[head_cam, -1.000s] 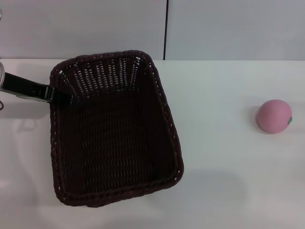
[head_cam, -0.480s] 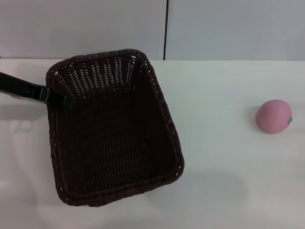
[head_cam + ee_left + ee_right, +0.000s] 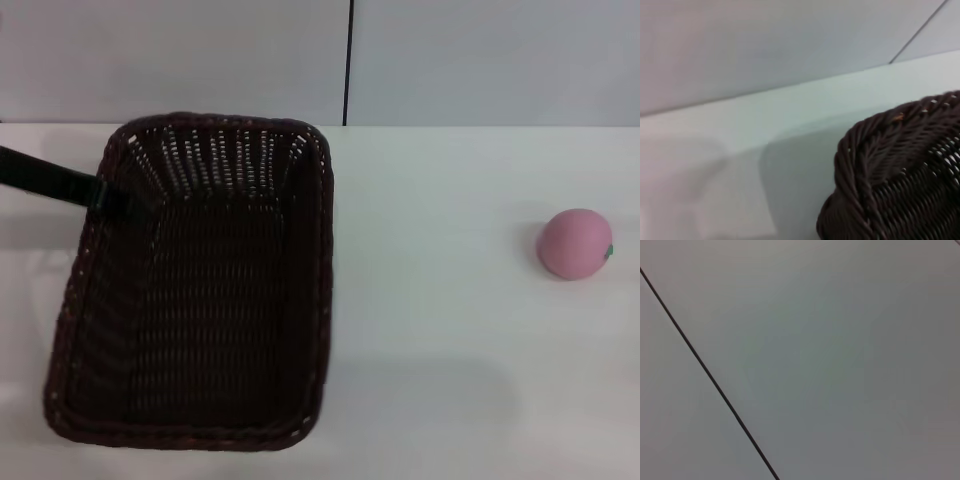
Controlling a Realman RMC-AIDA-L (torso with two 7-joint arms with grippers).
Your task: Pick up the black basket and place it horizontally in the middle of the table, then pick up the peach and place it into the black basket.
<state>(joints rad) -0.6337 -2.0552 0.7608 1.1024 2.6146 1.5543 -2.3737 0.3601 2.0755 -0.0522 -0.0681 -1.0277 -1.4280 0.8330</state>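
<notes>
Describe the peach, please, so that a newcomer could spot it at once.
Start at the white table and look away from the black basket toward the robot's right. The peach sits alone there: a small, smooth pink ball with a tiny green mark, unlike the big dark wicker basket.

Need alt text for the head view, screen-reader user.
A large black basket sits on the left half of a white table, its long side running away from the camera, with the left gripper gripping its far-left rim. A small pink peach lies apart on the table at the right, and a pale wall is behind.
</notes>
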